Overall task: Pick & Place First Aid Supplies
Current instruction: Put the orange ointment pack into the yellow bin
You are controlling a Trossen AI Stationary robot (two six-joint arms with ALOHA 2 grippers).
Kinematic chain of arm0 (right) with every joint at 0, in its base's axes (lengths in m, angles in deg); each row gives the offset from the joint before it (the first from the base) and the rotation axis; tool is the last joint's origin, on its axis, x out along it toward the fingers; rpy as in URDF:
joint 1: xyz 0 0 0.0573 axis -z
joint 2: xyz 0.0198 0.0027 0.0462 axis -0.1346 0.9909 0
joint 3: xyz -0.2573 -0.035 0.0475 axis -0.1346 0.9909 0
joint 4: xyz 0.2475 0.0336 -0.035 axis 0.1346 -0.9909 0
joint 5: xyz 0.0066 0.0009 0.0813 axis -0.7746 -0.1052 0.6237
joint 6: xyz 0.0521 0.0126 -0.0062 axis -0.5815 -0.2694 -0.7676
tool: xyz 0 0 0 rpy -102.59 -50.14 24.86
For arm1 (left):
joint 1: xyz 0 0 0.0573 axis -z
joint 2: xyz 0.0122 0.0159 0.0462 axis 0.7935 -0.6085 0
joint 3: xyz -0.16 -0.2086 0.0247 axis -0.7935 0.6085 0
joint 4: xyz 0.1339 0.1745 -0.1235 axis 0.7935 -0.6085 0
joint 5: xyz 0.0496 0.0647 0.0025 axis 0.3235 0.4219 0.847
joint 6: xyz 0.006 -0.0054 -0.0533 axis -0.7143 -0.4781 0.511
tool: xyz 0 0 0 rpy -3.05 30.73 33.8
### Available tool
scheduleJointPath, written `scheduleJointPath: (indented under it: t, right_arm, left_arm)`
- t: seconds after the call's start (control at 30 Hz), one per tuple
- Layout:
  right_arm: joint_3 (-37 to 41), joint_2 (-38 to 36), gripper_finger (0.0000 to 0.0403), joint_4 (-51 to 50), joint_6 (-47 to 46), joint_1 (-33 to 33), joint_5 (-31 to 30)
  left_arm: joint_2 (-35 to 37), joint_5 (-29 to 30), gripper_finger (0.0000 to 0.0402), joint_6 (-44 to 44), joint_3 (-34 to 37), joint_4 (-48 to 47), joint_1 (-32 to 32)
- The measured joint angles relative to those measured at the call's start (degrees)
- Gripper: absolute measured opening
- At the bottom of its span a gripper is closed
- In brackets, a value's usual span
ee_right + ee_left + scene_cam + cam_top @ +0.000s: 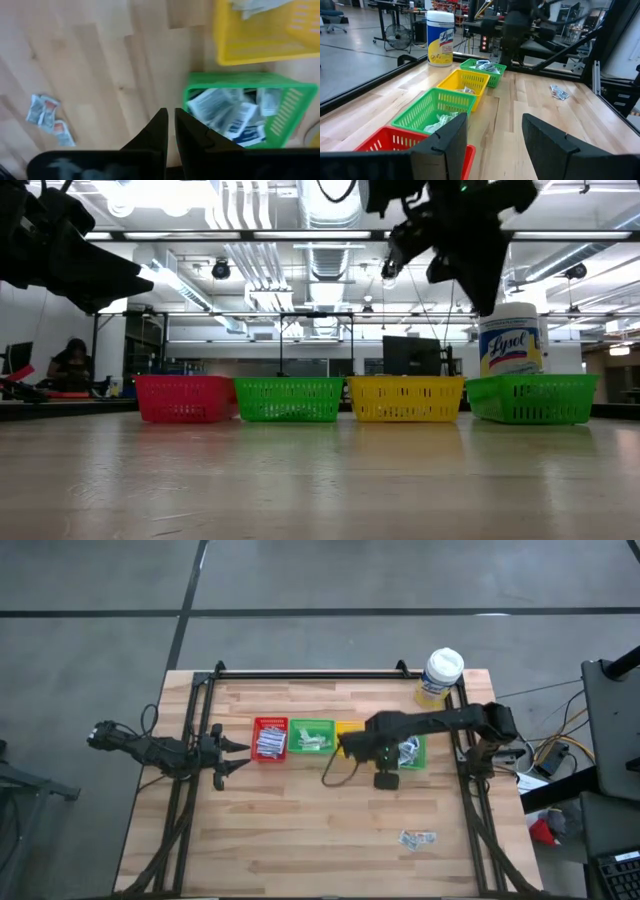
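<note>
Two jaws differing: right gripper [170,131] hanging nearly shut and empty above the worktop [100,75]; left gripper [492,145] part open, holding nothing.

grey floor [90,600], ceiling ducts [250,250], strip lights [160,195].

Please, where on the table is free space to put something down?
The table is bare in front of the four trays, except for loose packets at its front right. The tray row, the tub and the right tool crowd the back.
</note>
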Motion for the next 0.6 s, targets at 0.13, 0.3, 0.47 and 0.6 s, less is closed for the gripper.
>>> scheduleJointPath:
  t: [0.13,0.3,0.47,0.6]
  right_arm:
    - [0.09,-0.11,0.0021,-0.15,-2.62,-4.8,0.12]
    - [0.36,-0.13,0.0009,-0.12,-6.89,-10.88,0.16]
    - [0.97,-0.2,0.0008,-0.1,-11.66,-16.28,0.99]
    - [1.53,-0.22,0.0008,0.08,-15.4,-19.84,3.46]
  left_arm:
    - [0.0,0.0,0.0188,0.0,-0.01,0.0,0.02]
    - [0.0,-0.02,0.0188,0.0,-0.02,0.0,0.02]
    - [0.0,0.0,0.0188,0.0,-0.01,0.01,0.01]
    - [0.0,-0.02,0.0188,0.0,-0.02,0.01,0.01]
